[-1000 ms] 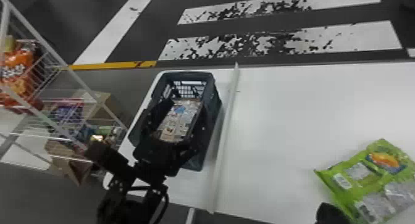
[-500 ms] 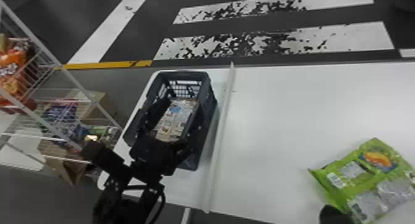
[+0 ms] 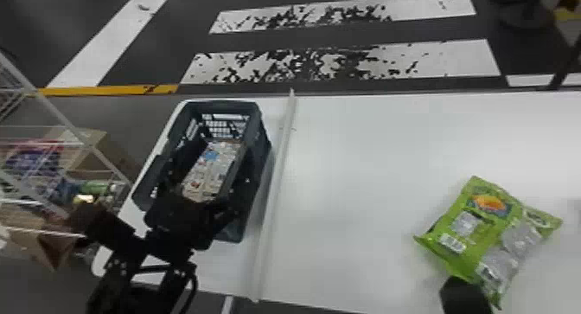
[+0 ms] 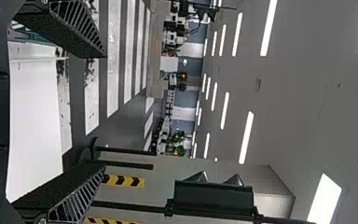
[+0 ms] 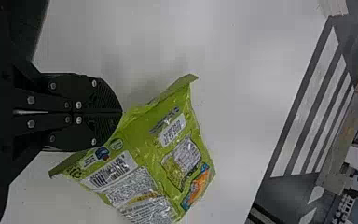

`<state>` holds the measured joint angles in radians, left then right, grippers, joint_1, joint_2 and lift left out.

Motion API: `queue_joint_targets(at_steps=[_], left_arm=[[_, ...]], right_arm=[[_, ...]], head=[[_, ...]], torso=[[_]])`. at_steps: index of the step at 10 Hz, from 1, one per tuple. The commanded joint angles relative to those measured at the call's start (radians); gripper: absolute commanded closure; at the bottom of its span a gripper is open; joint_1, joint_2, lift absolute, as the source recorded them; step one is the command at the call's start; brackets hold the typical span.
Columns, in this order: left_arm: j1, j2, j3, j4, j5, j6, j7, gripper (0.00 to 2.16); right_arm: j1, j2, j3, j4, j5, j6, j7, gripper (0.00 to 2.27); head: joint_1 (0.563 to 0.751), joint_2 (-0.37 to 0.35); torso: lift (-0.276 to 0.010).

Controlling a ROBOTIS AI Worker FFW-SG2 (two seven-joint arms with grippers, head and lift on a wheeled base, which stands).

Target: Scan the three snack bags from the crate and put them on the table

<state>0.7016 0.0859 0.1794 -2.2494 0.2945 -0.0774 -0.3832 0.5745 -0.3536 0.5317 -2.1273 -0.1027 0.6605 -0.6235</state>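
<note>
In the head view, my right gripper (image 3: 464, 293) is at the near edge of the green snack bag (image 3: 460, 222), over the white table's right part. The right wrist view has my right gripper (image 5: 121, 112) shut on the edge of the green snack bag (image 5: 144, 135), with its barcode face showing. The bag casts a shadow on the table. My left gripper (image 3: 205, 179) is over the dark crate (image 3: 255, 161), where a beige patterned surface (image 3: 216, 166) shows between dark parts. Farther apart in the left wrist view stand the fingers of my left gripper (image 4: 105, 111), nothing between them.
A long white strip (image 3: 276, 192) runs across the white table (image 3: 346, 183), right of the crate. Left of the table stands a wire rack (image 3: 73, 140) with bags and cardboard boxes. Striped floor lies past the far edge.
The head view has swung rightward, shifting the crate and strip left in it. Against my right gripper, the green bag has turned, its far corner swinging left. The left gripper has stayed over the crate.
</note>
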Motion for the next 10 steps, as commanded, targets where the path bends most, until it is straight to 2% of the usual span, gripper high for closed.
queue_joint_targets(at_steps=[1,5,10], left_arm=[[-0.004,0.000,0.000,0.002,0.000,0.000,0.000,0.03],[-0.005,0.005,0.000,0.005,0.002,-0.003,0.000,0.03],[-0.013,0.000,-0.011,0.010,-0.003,-0.006,-0.003,0.03]], right_arm=[[0.001,0.005,-0.010,-0.005,0.000,0.008,-0.025,2.25],[-0.004,0.038,-0.044,-0.009,0.000,0.069,-0.120,2.25],[-0.008,0.053,-0.127,-0.006,-0.022,0.090,-0.130,2.25]], head=[[0.695,0.176],[0.695,0.120],[0.695,0.052]], torso=[[-0.094],[-0.094],[-0.094]])
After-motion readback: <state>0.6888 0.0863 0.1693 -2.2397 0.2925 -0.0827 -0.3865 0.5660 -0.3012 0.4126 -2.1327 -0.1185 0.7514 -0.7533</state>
